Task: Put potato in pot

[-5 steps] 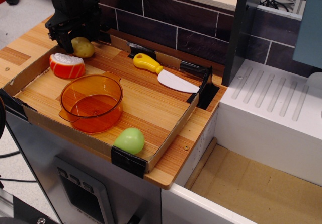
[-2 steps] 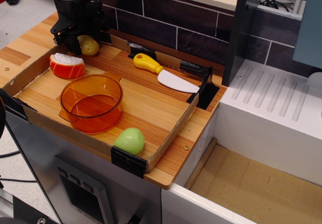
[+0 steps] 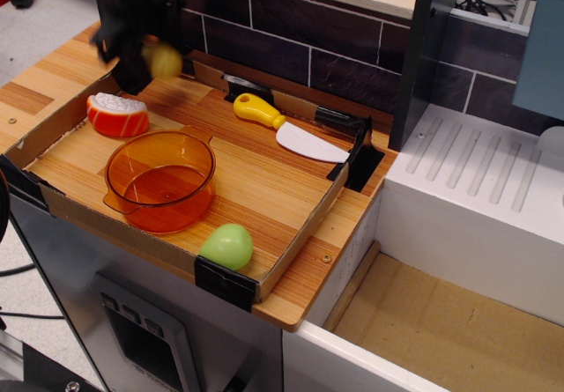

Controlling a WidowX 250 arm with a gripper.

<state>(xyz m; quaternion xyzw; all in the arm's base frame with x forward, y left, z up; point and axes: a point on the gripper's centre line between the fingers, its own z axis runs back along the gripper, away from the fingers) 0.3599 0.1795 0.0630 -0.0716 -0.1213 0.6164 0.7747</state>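
Note:
The yellow potato [image 3: 164,60] is held in my black gripper [image 3: 152,59] at the far left back of the tray, lifted above the wooden board; both are motion-blurred. The gripper is shut on the potato. The translucent orange pot [image 3: 160,179] with two small handles stands at the tray's front left, below and in front of the gripper, and holds nothing.
An orange-and-white wedge toy [image 3: 116,115] lies left of the pot. A light-green rounded toy [image 3: 227,246] sits at the tray's front corner. A yellow-handled toy knife [image 3: 286,130] lies at the back. The cardboard tray wall [image 3: 304,233] rims the board. A white sink unit [image 3: 476,198] is to the right.
The gripper closed on the potato and has lifted it up and slightly right off the board. Nothing else has moved.

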